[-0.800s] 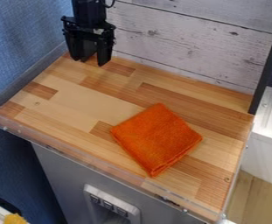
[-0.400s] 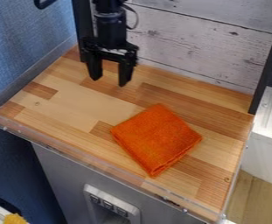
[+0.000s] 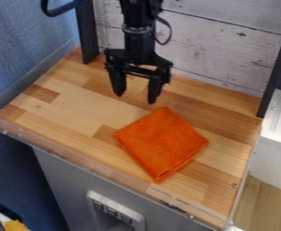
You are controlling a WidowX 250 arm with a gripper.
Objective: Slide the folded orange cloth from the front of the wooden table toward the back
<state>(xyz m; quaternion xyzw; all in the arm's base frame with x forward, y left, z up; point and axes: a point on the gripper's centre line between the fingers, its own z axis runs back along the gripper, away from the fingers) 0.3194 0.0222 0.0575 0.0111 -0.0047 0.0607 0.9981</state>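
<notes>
A folded, square orange cloth with a fuzzy, towel-like texture can be seen lying flat on the striped butcher-block wooden counter, a bit toward 4 o'clock from the middle of the board, with its corners pointed at roughly 12, 3, 6 and 9. The black two-finger gripper is held up near the cloth, over toward 11 o'clock from it, and is pointed downward. Its fingers are spread well apart, so nothing is being gripped. The back of the counter, up at 12 o'clock, is bordered by a whitewashed wood-plank wall, and the front edge, down around 7 o'clock, is lined with a low clear plastic lip.
</notes>
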